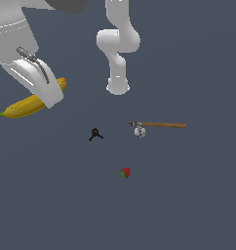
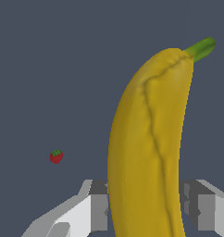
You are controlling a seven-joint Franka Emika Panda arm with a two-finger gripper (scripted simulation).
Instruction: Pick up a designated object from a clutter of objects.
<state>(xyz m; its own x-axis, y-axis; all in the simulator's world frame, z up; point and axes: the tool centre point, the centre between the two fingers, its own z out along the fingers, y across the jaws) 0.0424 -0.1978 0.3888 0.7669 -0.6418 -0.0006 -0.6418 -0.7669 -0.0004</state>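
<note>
The long yellow banana (image 1: 23,105) with a green stem tip sits crosswise in my gripper (image 1: 50,95) at the exterior view's upper left. In the wrist view the banana (image 2: 146,134) fills the gap between the two fingers (image 2: 99,208), which press against its sides. My gripper (image 2: 146,206) is shut on the banana near its middle. The floor looks far below in the wrist view, so the banana seems to be held in the air. The small red strawberry (image 1: 125,173) lies on the floor, and it also shows in the wrist view (image 2: 56,156).
A brown-handled hammer (image 1: 159,125) lies on the grey floor at the exterior view's right of centre. A tiny black-and-red clamp (image 1: 95,133) lies near the centre. The arm's white base (image 1: 118,86) stands behind them.
</note>
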